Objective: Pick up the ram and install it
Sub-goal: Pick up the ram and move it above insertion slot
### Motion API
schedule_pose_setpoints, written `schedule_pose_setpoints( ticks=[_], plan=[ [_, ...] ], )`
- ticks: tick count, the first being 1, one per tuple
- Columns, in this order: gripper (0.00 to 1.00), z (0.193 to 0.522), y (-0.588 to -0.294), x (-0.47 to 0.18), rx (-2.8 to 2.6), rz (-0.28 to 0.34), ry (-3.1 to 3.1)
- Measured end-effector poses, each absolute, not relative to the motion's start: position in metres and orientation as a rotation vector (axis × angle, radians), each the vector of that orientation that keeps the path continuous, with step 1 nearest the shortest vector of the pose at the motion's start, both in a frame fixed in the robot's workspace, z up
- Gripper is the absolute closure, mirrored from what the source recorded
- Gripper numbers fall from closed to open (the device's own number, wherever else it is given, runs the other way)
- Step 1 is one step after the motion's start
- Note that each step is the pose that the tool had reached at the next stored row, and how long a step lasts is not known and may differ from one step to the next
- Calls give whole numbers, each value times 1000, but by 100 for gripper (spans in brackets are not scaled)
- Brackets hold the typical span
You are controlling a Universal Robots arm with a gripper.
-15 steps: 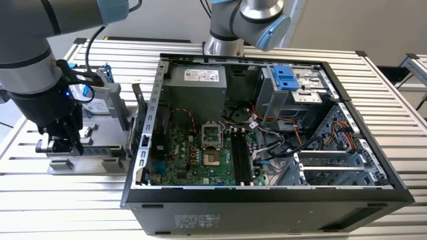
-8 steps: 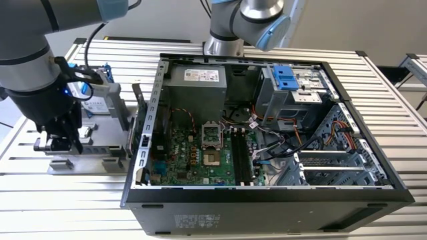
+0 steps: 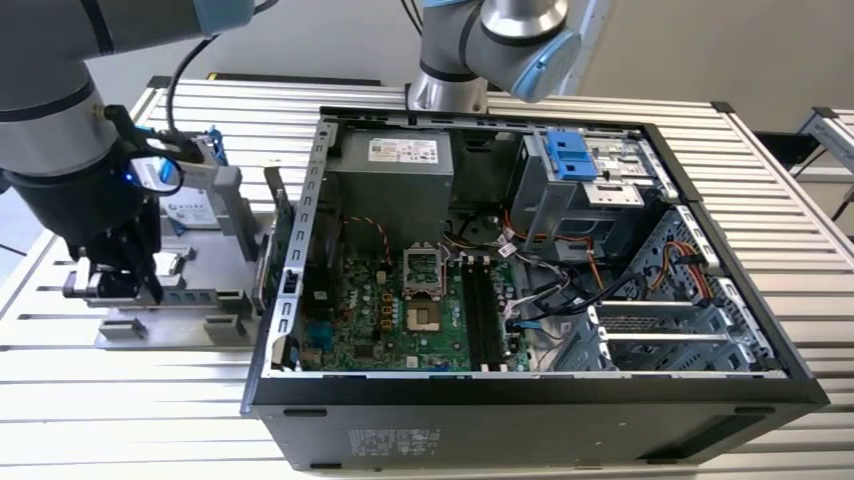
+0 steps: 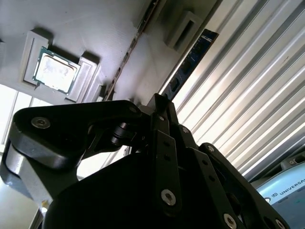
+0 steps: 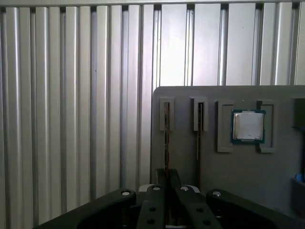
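Down at the exterior view's left, with the gripper (image 3: pixel 114 288) low over a grey holder plate (image 3: pixel 174 327) on the ribbed metal surface (image 3: pixel 120 385). Clamps the ram (image 5: pixel 166 125) edge-on in the first wrist view: fingers (image 5: pixel 161 179) drawn nearly together, pinching the thin dark stick from both sides. Stands on its long edge in a narrow slot of that plate, far end tucked into a small raised bracket. Runs away from the fingertips as a dark board strip in the second wrist view. Just beside it, in the neighbouring slot and parallel, a second thin stick (image 5: pixel 199 125), untouched. Further along the same plate, a square silver processor (image 5: pixel 248 126) lying flat in its own recess. Over in the exterior view: a silver hard drive (image 3: pixel 187 205) with blue clips standing on the plate near the gripper, and right beside the plate the open computer case (image 3: pixel 534 415), green motherboard (image 3: pixel 374 315) facing up. Well apart from the ram, long black memory slots (image 3: pixel 481 320) near the board's middle.
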State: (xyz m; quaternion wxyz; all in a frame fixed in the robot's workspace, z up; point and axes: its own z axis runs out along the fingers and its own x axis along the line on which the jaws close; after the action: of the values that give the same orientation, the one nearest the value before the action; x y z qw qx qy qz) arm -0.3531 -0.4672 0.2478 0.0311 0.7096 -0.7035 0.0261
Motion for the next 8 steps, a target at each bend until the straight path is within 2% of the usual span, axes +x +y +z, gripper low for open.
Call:
schedule_pose_setpoints(
  ticks=[8],
  plan=[
    [100,254,-467,-353,2186,81,-2167]
  ],
)
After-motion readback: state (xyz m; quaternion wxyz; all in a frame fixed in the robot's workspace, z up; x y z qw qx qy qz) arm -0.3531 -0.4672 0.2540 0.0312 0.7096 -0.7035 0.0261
